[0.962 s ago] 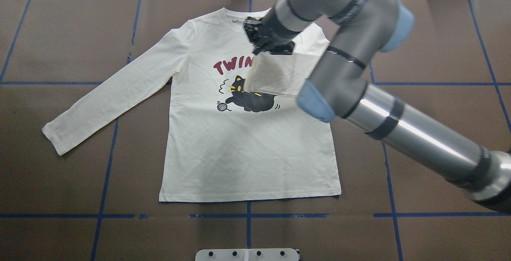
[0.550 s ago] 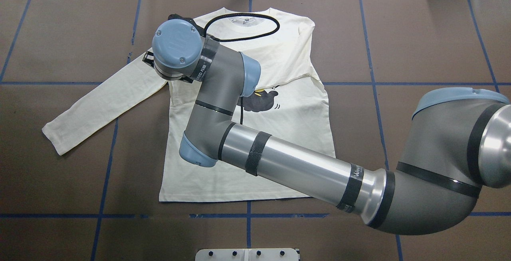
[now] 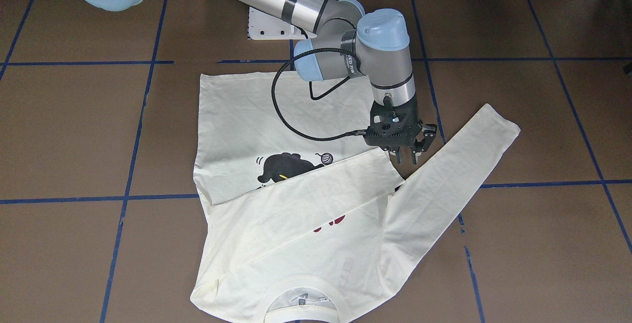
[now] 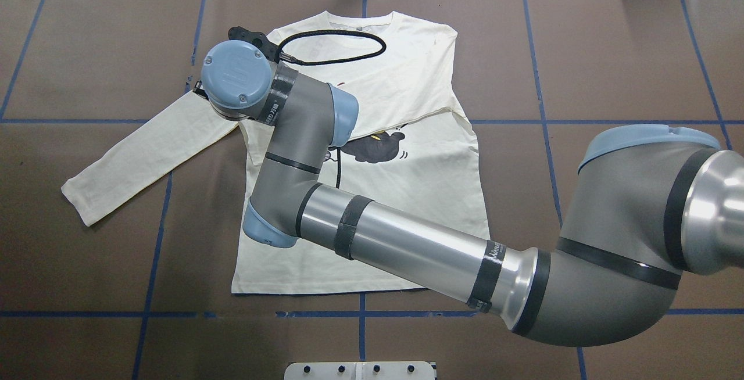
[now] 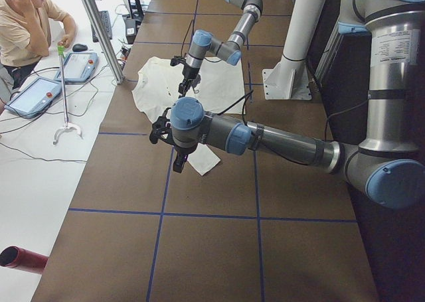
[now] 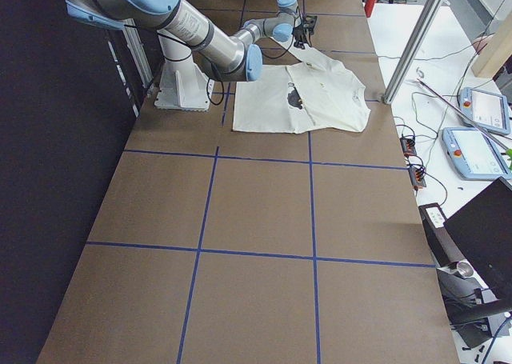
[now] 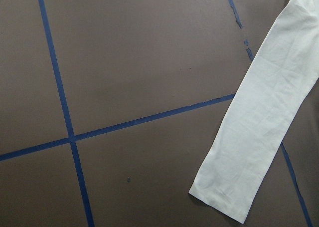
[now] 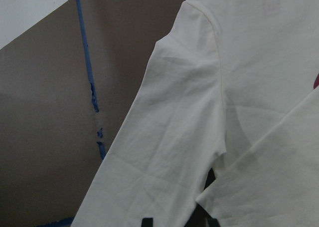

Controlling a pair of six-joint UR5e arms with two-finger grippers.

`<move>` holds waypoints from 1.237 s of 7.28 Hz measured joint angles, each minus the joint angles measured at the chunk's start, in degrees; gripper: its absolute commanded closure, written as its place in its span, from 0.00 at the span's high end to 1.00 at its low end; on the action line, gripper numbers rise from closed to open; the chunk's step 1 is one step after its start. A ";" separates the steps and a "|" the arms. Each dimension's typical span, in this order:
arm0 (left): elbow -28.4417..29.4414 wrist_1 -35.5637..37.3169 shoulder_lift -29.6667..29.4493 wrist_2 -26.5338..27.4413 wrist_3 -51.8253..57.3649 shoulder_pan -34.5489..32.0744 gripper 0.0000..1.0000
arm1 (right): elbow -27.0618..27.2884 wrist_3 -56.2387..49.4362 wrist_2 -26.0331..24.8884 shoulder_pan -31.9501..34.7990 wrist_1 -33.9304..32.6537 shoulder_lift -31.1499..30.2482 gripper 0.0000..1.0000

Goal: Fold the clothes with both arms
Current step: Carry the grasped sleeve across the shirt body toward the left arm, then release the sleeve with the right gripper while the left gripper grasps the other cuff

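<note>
The right fingers (image 3: 398,157) stood spread and empty, pointing down over the cream-white long-sleeved T-shirt with a black cat print (image 3: 237,115), which lay flat on the brown tabletop with blue tape lines (image 3: 74,130). One sleeve, folded across the chest, ended just beside them; the other stretched away from them. Near its cuff hung the left fingers (image 5: 176,161); whether they were spread could not be told.
</note>
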 measured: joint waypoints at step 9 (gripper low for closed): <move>15.43 -23.34 -2.08 17.61 -38.84 28.77 0.67 | 40.67 0.57 19.88 15.09 -1.75 -35.94 1.00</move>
